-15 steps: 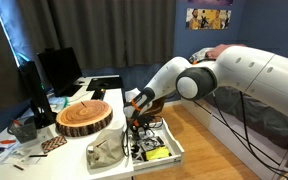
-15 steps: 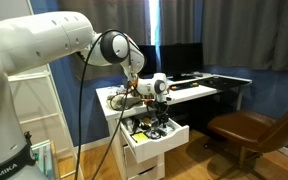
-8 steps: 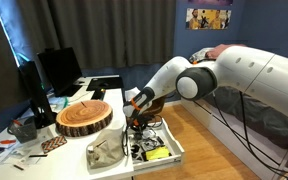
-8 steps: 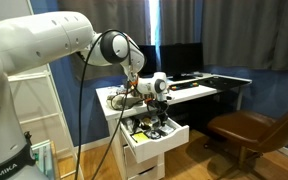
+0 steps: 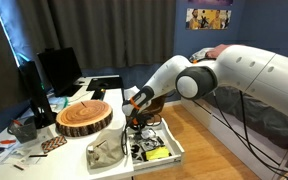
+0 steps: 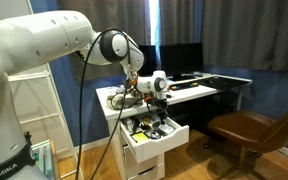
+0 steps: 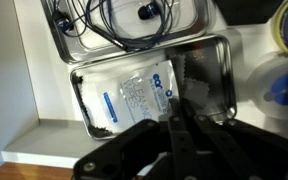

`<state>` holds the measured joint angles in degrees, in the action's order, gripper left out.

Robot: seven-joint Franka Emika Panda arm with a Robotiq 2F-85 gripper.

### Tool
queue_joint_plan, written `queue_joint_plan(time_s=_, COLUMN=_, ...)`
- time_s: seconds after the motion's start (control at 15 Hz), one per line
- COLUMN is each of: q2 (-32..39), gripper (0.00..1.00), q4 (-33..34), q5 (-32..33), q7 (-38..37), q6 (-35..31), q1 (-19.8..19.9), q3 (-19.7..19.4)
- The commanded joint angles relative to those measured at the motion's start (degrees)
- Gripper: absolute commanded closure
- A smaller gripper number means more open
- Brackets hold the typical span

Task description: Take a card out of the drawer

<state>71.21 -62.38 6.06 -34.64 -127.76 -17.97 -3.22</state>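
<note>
The white drawer (image 5: pixel 176 150) stands pulled open under the desk and shows in both exterior views (image 6: pixel 176 137). It holds mixed small items, among them something yellow (image 5: pixel 156 153). My gripper (image 5: pixel 136 124) hangs fingers-down just above the drawer's contents (image 6: pixel 156 113). In the wrist view the two dark fingers (image 7: pixel 179 122) are pressed together over a metal tray (image 7: pixel 224 60) that holds a packet of cleaning wipes (image 7: pixel 132 97). I can make out no card, neither in the drawer nor between the fingers.
A round wood slab (image 5: pixel 84 117) and monitors (image 5: pixel 54 70) sit on the desk beside the drawer. A second tray with tangled cables (image 7: pixel 119 25) lies next to the wipes tray. A brown chair (image 6: pixel 246 130) stands near the drawer. A bed (image 5: pixel 274 130) is behind the arm.
The fingers have closed from about half open; the gripper stays over the same spot in the drawer, perhaps a touch higher.
</note>
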Motion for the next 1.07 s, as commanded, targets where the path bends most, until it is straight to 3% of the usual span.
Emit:
queue_joint_plan(time_s=0.0, q2=-3.5, gripper=0.95, q4=-2.3, q5=0.6, q7=-0.4, q6=0.6, q1=-1.0, q3=-0.5)
queue_joint_plan(time_s=0.47, q2=-7.2, gripper=0.95, q4=-5.3, q5=-0.4, q7=1.0, q6=1.0, q1=-0.8, q3=1.2)
queue_joint_plan(time_s=0.8, q2=-14.6, gripper=0.96, q4=-13.2, q5=-0.3, q7=0.3, q6=-1.2, q1=-1.6, q3=2.3)
queue_joint_plan(time_s=1.0, q2=-20.0, gripper=0.97, q4=-18.6, q5=0.3, q7=-2.0, q6=-3.3, q1=-3.8, q3=0.6)
